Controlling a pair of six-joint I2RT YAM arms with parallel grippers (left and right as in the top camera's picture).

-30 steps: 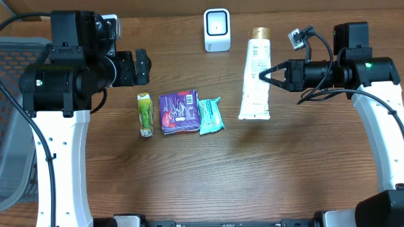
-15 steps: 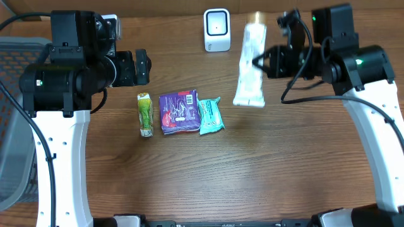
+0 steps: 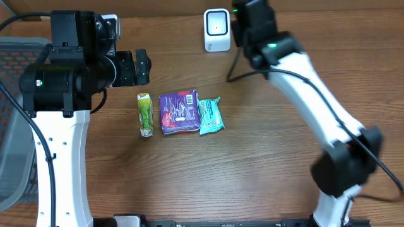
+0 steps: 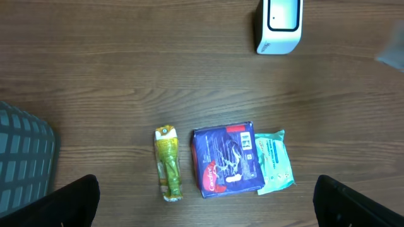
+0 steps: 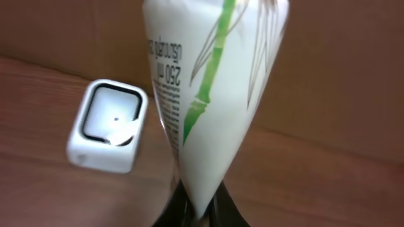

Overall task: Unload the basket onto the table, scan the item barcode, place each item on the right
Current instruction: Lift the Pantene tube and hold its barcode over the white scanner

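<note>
Glossy plastic tube (image 5: 208, 94), wood-grain table (image 4: 126, 75)

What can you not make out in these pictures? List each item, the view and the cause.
Overhead: the tube is hidden under the right arm.
Right wrist: the tube's top is cut off by the upper edge, and its barcode is not on the side shown.
Left wrist: print on the purple pack is too small to read.

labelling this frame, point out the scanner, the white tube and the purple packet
scanner (image 3: 216, 29), overhead view, middle of its front face
white tube (image 5: 214, 94), right wrist view, its printed body
purple packet (image 4: 226, 161), left wrist view, centre of its top
</note>
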